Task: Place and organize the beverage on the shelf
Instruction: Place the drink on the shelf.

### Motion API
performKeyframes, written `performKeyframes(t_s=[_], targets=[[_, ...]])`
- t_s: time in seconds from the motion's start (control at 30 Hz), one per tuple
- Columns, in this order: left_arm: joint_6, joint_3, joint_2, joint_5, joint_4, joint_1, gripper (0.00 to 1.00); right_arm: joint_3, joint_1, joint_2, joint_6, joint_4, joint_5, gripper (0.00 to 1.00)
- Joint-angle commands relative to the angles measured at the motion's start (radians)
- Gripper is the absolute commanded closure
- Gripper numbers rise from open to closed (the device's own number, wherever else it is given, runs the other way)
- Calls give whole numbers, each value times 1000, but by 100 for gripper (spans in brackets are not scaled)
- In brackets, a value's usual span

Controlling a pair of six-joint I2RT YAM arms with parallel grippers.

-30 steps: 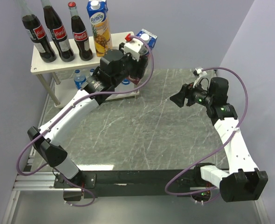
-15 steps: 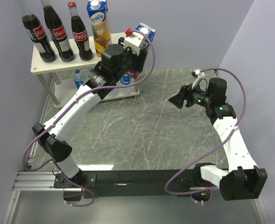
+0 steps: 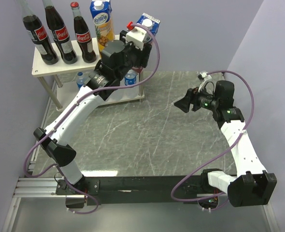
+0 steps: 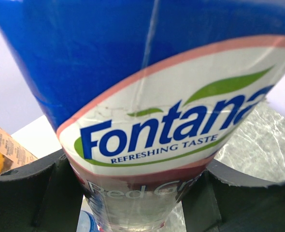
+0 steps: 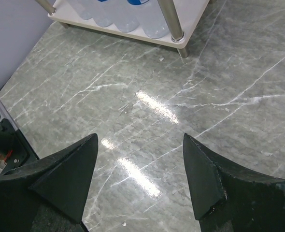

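The left end effector (image 4: 142,193) grips a juice box (image 3: 148,22) by the shelf (image 3: 41,67). Next, lower it beside the yellow box (image 3: 104,30).

Left arm reaches far forward, its hand (image 3: 143,52) clamped on the juice carton (image 3: 149,22) — right arm is bent at the elbow, its hand (image 3: 182,103) aloft, fingers spread apart, pointing left.
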State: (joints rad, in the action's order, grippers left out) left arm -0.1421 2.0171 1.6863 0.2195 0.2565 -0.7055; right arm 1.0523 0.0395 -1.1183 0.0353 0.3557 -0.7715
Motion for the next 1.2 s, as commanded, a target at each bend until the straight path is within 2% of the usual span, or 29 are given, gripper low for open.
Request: performKeyframes(t_s=[0.0, 1.17], targets=[[-40, 140, -65, 27, -405, 1, 66, -8, 5, -8, -9, -34, -25, 23], [-21, 221, 87, 118, -568, 92, 66, -15, 2, -15, -8, -37, -45, 22]])
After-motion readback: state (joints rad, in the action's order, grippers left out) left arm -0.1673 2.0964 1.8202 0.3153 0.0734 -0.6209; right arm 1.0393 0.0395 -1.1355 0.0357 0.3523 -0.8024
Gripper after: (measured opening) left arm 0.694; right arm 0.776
